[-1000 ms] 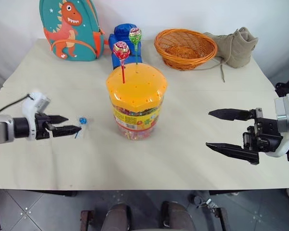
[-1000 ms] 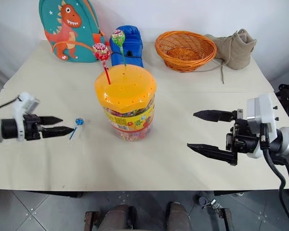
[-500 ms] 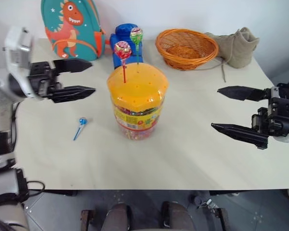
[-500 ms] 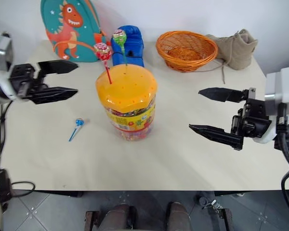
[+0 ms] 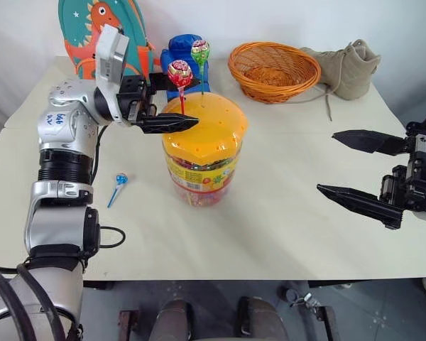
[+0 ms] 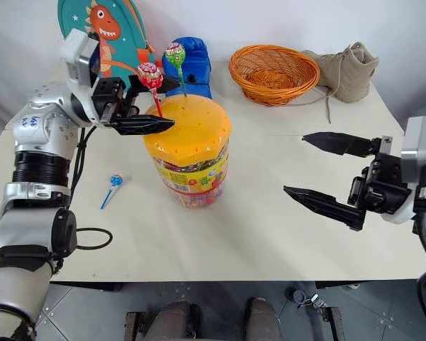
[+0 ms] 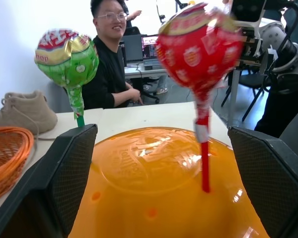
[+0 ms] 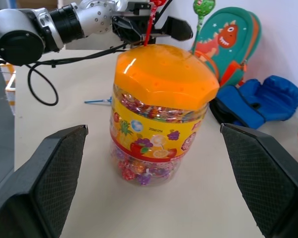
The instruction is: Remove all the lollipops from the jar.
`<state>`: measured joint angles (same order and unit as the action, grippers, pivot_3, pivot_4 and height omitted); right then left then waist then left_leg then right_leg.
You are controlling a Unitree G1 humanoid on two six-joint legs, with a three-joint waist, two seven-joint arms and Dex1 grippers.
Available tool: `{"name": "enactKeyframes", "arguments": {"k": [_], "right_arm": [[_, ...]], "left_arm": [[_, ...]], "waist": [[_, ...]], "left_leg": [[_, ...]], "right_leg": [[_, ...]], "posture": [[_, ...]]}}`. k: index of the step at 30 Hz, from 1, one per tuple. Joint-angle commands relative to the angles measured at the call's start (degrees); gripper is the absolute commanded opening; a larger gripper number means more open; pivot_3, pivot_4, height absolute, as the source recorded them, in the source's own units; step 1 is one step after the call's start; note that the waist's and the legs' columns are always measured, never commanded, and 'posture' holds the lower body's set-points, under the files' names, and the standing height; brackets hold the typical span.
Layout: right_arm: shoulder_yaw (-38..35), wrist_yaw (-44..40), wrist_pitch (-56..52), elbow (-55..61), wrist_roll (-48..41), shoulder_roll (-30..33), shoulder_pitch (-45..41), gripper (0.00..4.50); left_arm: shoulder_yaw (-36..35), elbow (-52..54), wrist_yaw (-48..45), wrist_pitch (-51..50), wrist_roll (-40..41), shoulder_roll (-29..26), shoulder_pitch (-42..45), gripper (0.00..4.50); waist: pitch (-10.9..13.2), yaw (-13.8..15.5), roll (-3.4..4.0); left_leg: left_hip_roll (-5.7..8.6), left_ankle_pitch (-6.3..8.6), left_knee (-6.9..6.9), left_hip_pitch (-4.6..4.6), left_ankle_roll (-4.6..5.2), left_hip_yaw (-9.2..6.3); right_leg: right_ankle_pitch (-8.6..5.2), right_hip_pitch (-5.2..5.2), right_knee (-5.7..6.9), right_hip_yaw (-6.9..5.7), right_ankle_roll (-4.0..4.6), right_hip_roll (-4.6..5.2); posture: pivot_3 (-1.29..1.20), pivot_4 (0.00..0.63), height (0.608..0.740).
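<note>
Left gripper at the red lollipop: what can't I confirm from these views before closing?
- Left gripper stands open about the red lollipop; its far finger is partly hidden behind the stick in the head views.
- Stick's seat in the jar lid: too small to judge.
- Blue lollipop on the table: wrapper detail too small.

Glossy plastic jar point(image 5: 202, 153), woven wicker basket point(image 5: 273, 71), seemingly suede boot point(image 5: 348, 67)

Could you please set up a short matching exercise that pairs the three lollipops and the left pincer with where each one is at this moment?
Things:
1. blue lollipop
2. red lollipop
3. green lollipop
4. left pincer

Places:
A. open, either side of a stick
B. lying on the table
C. in the jar lid, between the fingers
D. in the lid, farther back

Pairs: 1-B, 2-C, 3-D, 4-A
</note>
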<state>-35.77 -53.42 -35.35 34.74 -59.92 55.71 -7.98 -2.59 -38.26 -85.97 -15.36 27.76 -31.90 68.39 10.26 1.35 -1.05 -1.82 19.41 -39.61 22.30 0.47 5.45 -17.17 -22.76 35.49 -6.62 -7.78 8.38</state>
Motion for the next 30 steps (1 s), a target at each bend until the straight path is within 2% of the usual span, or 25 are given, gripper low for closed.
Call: {"name": "enactKeyframes", "arguments": {"k": [1, 3, 6, 15, 16, 25, 30], "right_arm": [[-3.4, 1.8, 0.5, 2.2, -2.5, -0.1, 0.2, 4.50], [-3.7, 2.5, 0.5, 2.4, -3.3, -0.2, 0.2, 4.50], [-3.8, 3.9, 0.6, 2.8, -5.1, -0.1, -0.2, 4.50], [-0.8, 7.1, 1.4, 3.9, -8.3, -0.6, -1.7, 4.50], [-0.6, 7.1, 1.5, 3.8, -8.1, -0.6, -1.8, 4.50], [2.0, 6.4, 2.4, 2.2, -6.4, -0.9, -3.3, 4.50], [2.7, 5.8, 3.0, 1.5, -5.6, -1.1, -3.3, 4.50]], "left_arm": [[-0.3, 0.2, -3.1, -0.3, 0.0, -0.2, 2.1, 4.29], [-0.7, 0.1, -3.5, -0.5, 0.6, 0.0, 2.2, 3.89], [-0.1, 0.4, -3.4, -1.8, 0.2, -0.5, 2.1, 3.03], [-0.9, 4.2, -2.8, -6.2, 2.2, -0.8, 2.9, 0.18], [-1.2, 4.8, -2.4, -6.8, 2.5, -0.7, 3.3, 0.06], [-5.0, 10.4, 2.6, -11.0, 5.2, -1.4, 5.4, 0.06], [-8.5, 11.2, 9.0, -12.4, 4.0, -5.6, 4.2, 0.06]], "waist": [[0.0, 0.0, 0.00], [0.0, 0.0, 0.00], [0.0, 0.2, 0.00], [0.0, 0.2, -0.01], [0.0, 0.3, -0.01], [0.0, 0.1, -0.01], [0.0, 0.0, -0.01]], "left_leg": [[0.00, 0.00, -0.01, 0.00, 0.00, -0.01], [0.00, 0.00, -0.02, 0.01, 0.00, -0.02], [0.00, 0.01, -0.05, 0.02, 0.02, -0.03], [0.00, 0.02, -0.16, 0.05, 0.04, -0.11], [0.00, 0.02, -0.20, 0.07, 0.04, -0.12], [-0.01, 0.03, -0.22, 0.08, 0.06, -0.13], [-0.02, 0.03, -0.22, 0.08, 0.06, -0.13]], "right_leg": [[0.00, 0.00, 0.00, 0.00, 0.00, 0.00], [0.00, 0.00, 0.00, 0.00, 0.00, 0.00], [0.00, 0.01, 0.00, 0.01, -0.01, 0.00], [0.01, 0.04, 0.04, -0.02, -0.02, 0.01], [0.01, 0.04, 0.04, -0.02, -0.02, 0.01], [0.01, 0.04, 0.04, -0.02, -0.03, 0.01], [0.01, 0.04, 0.04, -0.03, -0.03, 0.01]], "posture": [[0.00, 0.150, 0.740], [0.00, 0.150, 0.740], [0.00, 0.150, 0.740], [0.00, 0.150, 0.740], [0.00, 0.150, 0.740], [0.00, 0.150, 0.740], [0.00, 0.150, 0.740]]}}
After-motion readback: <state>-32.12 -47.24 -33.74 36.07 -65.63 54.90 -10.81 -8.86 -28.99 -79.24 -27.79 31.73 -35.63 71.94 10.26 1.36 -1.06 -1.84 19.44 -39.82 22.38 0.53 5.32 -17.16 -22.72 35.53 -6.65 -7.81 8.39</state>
